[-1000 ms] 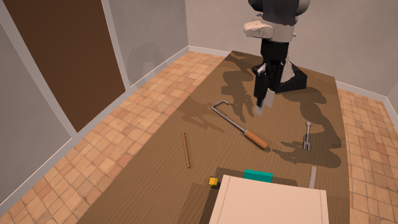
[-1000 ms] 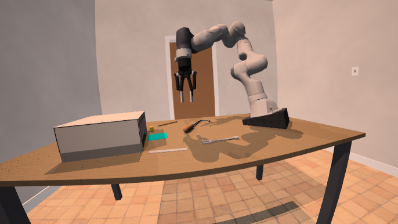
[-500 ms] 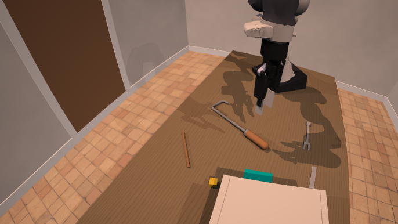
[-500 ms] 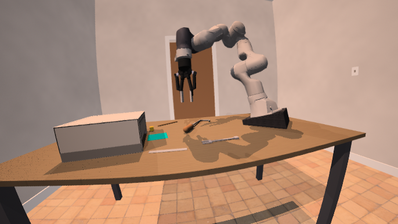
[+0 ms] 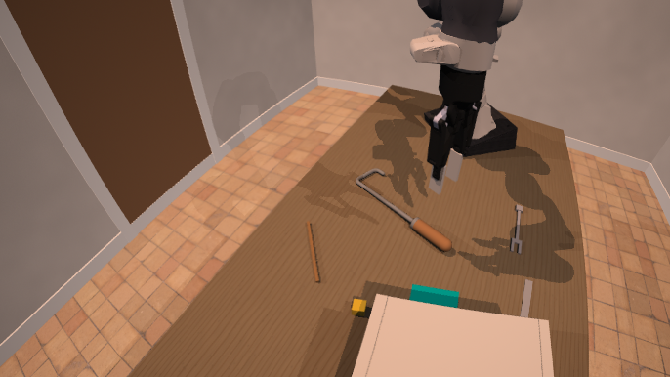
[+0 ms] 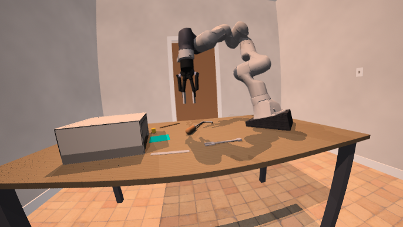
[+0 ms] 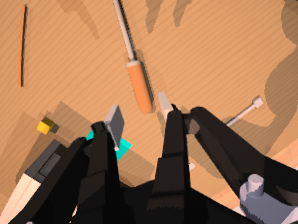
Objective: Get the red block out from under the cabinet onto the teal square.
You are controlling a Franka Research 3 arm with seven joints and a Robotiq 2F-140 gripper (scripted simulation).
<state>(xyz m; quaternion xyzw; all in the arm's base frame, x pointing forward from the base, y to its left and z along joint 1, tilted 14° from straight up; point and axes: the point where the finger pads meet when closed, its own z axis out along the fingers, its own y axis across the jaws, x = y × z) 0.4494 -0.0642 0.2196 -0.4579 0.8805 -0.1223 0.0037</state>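
The red block is not visible in any view; it is hidden under the beige cabinet (image 5: 454, 342) (image 6: 100, 135). The teal square (image 5: 435, 295) (image 6: 159, 138) (image 7: 124, 147) lies on the table right in front of the cabinet, partly covered by it in the top view. My gripper (image 5: 443, 182) (image 6: 188, 101) (image 7: 140, 108) hangs high above the middle of the table, pointing down, with its fingers partly open and nothing between them. Below it lies a hooked tool with an orange handle (image 5: 430, 235) (image 6: 191, 129) (image 7: 140, 86).
A small yellow cube (image 5: 358, 306) (image 6: 153, 130) (image 7: 45, 125) sits by the cabinet's corner. A thin brown stick (image 5: 313, 251) (image 6: 170, 125) (image 7: 23, 43), a grey forked tool (image 5: 517, 229) (image 6: 223, 142) (image 7: 242, 112) and a flat grey bar (image 5: 526, 298) (image 6: 170, 152) lie on the table. The robot base (image 5: 493, 134) (image 6: 270, 120) stands at the far end.
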